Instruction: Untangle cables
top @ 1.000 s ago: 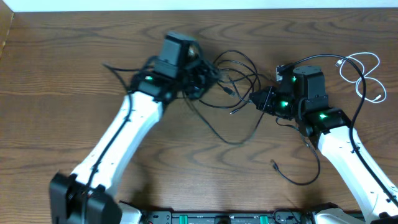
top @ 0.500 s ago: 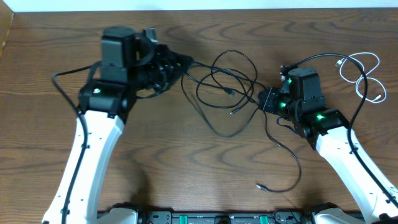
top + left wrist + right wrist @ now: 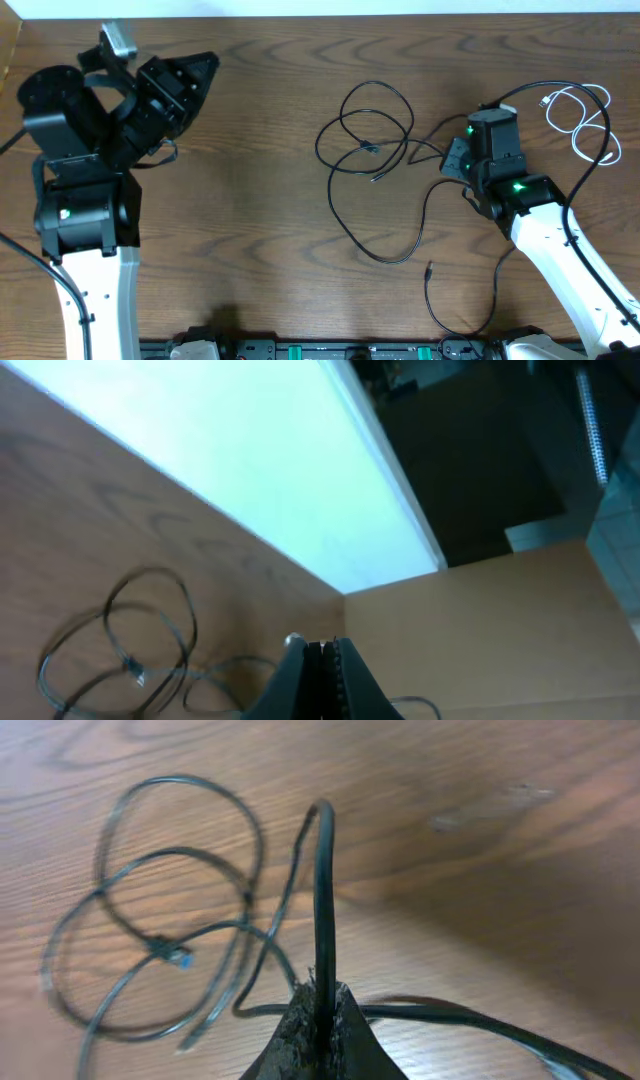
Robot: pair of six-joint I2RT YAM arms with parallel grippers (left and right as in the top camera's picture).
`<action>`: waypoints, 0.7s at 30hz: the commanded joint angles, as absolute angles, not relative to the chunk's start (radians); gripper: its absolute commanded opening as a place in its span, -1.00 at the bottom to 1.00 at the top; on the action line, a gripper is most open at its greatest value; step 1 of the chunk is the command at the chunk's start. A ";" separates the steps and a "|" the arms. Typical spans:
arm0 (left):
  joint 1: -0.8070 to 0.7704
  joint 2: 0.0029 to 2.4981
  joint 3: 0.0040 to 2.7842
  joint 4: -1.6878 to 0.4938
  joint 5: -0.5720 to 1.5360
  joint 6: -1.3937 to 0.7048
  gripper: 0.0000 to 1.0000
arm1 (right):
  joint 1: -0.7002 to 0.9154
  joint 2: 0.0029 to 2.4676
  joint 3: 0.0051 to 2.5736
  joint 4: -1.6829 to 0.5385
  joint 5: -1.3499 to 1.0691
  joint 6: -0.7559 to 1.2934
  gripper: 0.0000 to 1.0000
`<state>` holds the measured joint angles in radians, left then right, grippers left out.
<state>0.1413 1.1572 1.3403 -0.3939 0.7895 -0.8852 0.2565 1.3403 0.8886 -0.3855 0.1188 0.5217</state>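
The black cables (image 3: 368, 140) lie in overlapping loops right of the worktop's (image 3: 260, 220) middle, nearer its far edge. Two small plug ends (image 3: 371, 148) sit inside the loops. I cannot tell where one black cord ends and the other begins. From the loops a long strand sweeps toward the near edge, curves back and runs up to the right end effector (image 3: 453, 160). Another strand drops from there toward the near edge and curls back to a plug (image 3: 428, 268) lying flat on the wood.

The white cable (image 3: 590, 115) lies by the far right corner in a couple of loose loops. It sits just right of the right arm and apart from the black loops.

The right end effector is clamped on a black cable (image 3: 322, 900). In the right wrist view the cord rises from between the closed fingers (image 3: 300, 1030) and arcs over toward the loops on the worktop.

The left end effector (image 3: 205, 65) is raised above the far left corner, tilted and well apart from all the cables. In the left wrist view its fingers (image 3: 350, 675) are pressed together, and the black loops show low at the left of that view.
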 commanded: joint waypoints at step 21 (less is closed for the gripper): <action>-0.398 1.554 1.356 -0.704 0.661 -0.073 0.19 | 0.254 1.337 0.888 -0.315 -0.356 0.511 -0.98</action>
